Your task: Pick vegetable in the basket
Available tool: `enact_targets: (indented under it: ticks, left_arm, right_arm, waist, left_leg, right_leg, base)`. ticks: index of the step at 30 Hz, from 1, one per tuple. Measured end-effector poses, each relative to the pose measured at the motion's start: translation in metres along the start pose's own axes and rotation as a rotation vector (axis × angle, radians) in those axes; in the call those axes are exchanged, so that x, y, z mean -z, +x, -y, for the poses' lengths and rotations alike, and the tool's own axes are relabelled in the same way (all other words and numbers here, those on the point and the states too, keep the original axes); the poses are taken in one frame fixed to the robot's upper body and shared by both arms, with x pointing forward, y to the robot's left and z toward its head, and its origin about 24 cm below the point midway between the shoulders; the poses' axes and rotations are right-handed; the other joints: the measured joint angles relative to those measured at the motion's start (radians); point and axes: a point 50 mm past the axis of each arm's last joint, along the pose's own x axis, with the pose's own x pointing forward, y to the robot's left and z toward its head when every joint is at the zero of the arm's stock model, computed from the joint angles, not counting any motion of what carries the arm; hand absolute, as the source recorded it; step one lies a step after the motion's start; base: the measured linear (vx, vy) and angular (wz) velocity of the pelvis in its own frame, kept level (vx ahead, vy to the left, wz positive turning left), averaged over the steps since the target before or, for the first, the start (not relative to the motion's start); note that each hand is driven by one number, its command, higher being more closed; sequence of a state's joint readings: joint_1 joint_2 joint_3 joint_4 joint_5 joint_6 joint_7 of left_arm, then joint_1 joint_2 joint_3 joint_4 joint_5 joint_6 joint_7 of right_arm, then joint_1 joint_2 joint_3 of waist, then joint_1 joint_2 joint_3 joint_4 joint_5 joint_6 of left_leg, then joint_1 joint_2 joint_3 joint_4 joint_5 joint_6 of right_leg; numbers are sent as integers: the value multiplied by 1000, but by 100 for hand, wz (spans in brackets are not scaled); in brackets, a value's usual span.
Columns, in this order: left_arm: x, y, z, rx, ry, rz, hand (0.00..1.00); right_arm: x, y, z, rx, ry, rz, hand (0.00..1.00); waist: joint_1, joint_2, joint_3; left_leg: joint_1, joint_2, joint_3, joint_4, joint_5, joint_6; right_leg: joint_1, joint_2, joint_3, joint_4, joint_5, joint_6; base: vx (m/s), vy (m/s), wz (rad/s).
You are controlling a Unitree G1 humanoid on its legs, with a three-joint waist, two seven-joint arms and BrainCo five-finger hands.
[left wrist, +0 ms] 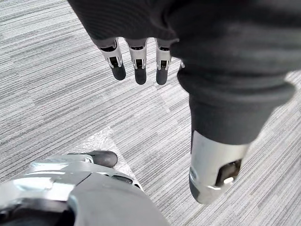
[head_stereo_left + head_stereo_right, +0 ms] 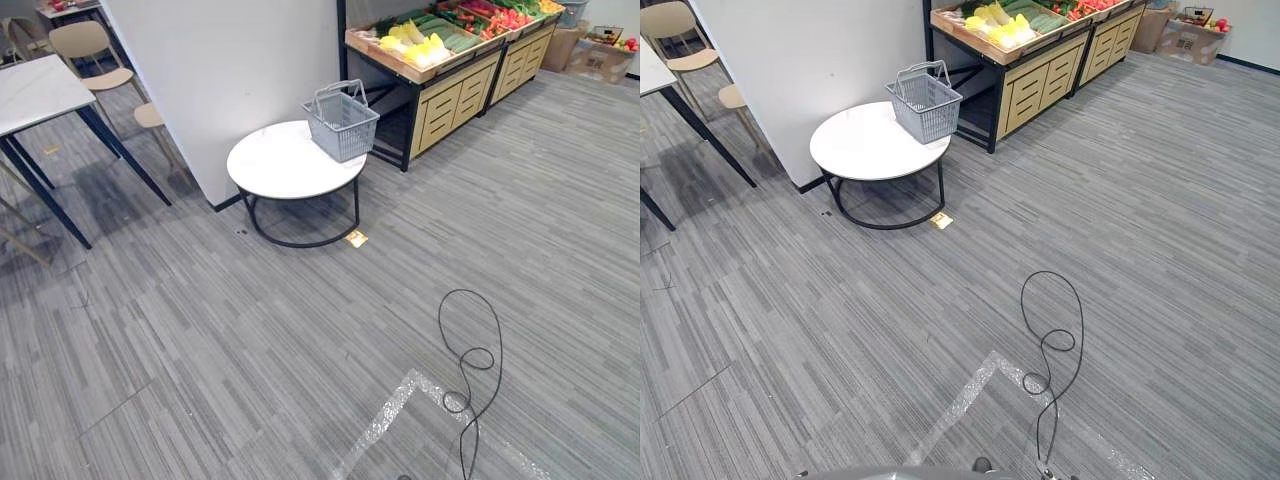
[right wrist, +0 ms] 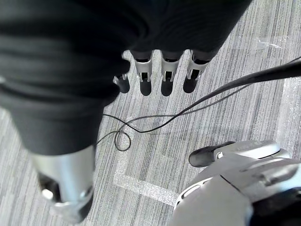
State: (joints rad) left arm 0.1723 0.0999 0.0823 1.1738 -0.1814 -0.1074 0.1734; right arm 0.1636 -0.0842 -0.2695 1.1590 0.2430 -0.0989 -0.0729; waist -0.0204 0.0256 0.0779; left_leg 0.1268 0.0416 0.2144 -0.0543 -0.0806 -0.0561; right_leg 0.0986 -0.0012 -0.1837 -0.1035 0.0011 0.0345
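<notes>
Vegetables [image 2: 418,44] lay far ahead on a long wooden stand [image 2: 455,95] that ran off to the far right, and the grey basket [image 2: 341,123] stood on the back edge of the round white table [image 2: 280,165], just beside the stand's near end. The left hand [image 1: 138,61] and the right hand [image 3: 168,75] hung down over the grey carpet [image 2: 250,330], fingers straight, holding nothing, both well apart from the stand, so I could not say which was nearer. The table and a white wall [image 2: 230,70] stood to the left of the way in.
</notes>
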Motion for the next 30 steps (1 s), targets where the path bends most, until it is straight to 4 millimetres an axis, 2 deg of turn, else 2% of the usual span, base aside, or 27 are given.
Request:
enact_targets:
  ticks: [4, 8, 12, 14, 16, 17, 30]
  left_arm:
    - [-1, 0, 0, -6, -2, 4, 0]
    - [-1, 0, 0, -13, -2, 5, 0]
    - [-1, 0, 0, -13, -2, 8, 0]
    - [-2, 0, 0, -13, 0, 10, 0]
    - [-2, 0, 0, -12, 1, 13, 0]
    - [-2, 0, 0, -12, 2, 14, 0]
    - [0, 0, 0, -11, 5, 6, 0]
  right_arm:
    - [-1, 0, -1, 5, 7, 1, 0]
    - [-1, 0, -1, 6, 8, 3, 0]
    - [-1, 0, -1, 7, 10, 3, 0]
    - [-1, 0, -1, 8, 11, 2, 0]
    - [0, 0, -1, 10, 19, 2, 0]
    - [0, 0, -1, 10, 19, 2, 0]
    - [0, 0, -1, 13, 30, -1, 0]
  waist:
    - [0, 0, 5]
    - [0, 2, 10]
    - [0, 2, 10]
    - [0, -6, 15]
    - [0, -2, 14]
    - [0, -10, 19]
    - [1, -11, 18]
  left_leg:
    - [4, 1, 10, -10, -1, -1]
    - [21, 1, 19, -13, -2, -4]
    - [20, 5, 19, -13, -5, -9]
    - [20, 6, 18, -13, -6, -9]
    - [20, 7, 18, -13, -6, -9]
    - [20, 7, 19, -13, -6, -9]
    - [22, 7, 24, -18, -6, -9]
  right_leg:
    - [-1, 0, -2, 0, -11, 24]
    - [10, 1, 0, 0, -15, 29]
    - [10, 3, -5, 0, -14, 28]
    - [10, 4, -8, 0, -11, 23]
    - [10, 4, -9, 0, -10, 22]
    - [10, 5, -9, -1, -10, 22]
    - [9, 7, -2, -2, -5, 16]
  base:
    - [-8, -4, -1]
    - [-42, -17, -3]
    - [-68, -25, 3]
    - [-59, -23, 3]
    - [-45, -22, 0]
    - [-45, -25, -1]
    - [-1, -1, 0]
